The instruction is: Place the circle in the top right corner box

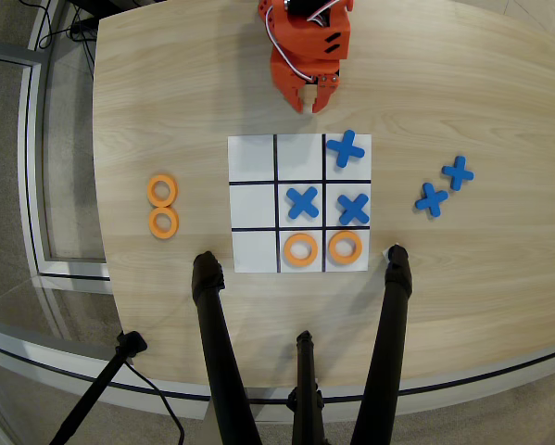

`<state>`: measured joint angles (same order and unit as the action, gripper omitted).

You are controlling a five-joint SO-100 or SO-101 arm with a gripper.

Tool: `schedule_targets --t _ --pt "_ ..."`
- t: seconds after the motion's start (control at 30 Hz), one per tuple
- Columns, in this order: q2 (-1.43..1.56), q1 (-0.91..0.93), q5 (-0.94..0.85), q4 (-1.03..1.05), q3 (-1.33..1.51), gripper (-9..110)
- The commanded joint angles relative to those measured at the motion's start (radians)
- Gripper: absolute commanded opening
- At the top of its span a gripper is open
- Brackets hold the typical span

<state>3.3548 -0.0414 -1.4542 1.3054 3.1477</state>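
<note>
Two loose orange rings lie on the wooden table left of the sheet, one point(162, 190) above the other point(163, 222). Two more orange rings sit in the sheet's bottom-middle cell point(300, 250) and bottom-right cell point(345, 247). The white nine-cell sheet point(252, 158) lies mid-table. Its top-right cell point(360, 173) in this view holds a blue cross point(346, 148). The top-left and bottom-left corner cells are bare. My orange gripper point(312, 95) hangs above the sheet's top edge, apart from every piece. Its jaws look shut and empty.
Blue crosses sit in the centre cell point(302, 202) and the middle-right cell point(353, 209). Two spare blue crosses point(457, 171) point(432, 198) lie right of the sheet. Black tripod legs point(212, 324) point(394, 297) stand on the table below the sheet.
</note>
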Motion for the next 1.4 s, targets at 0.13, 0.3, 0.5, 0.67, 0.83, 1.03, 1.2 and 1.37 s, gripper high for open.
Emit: schedule_targets --t 0.13,0.3,0.5,0.67,0.83,1.03,1.2,1.37 --pt "0.003 0.008 0.005 0.003 0.055 6" --pt "0.003 0.008 0.005 0.003 0.055 6" --pt "0.003 0.028 0.005 0.003 0.055 6" --pt "-0.005 0.032 -0.002 0.008 0.055 6" --pt "0.002 0.046 -0.003 0.002 0.054 6" --pt "-0.058 0.086 -0.032 -0.025 0.000 10" --pt "-0.193 0.106 -0.026 -0.021 -0.141 11" --pt "-0.413 0.178 -0.032 -0.049 -0.334 13"
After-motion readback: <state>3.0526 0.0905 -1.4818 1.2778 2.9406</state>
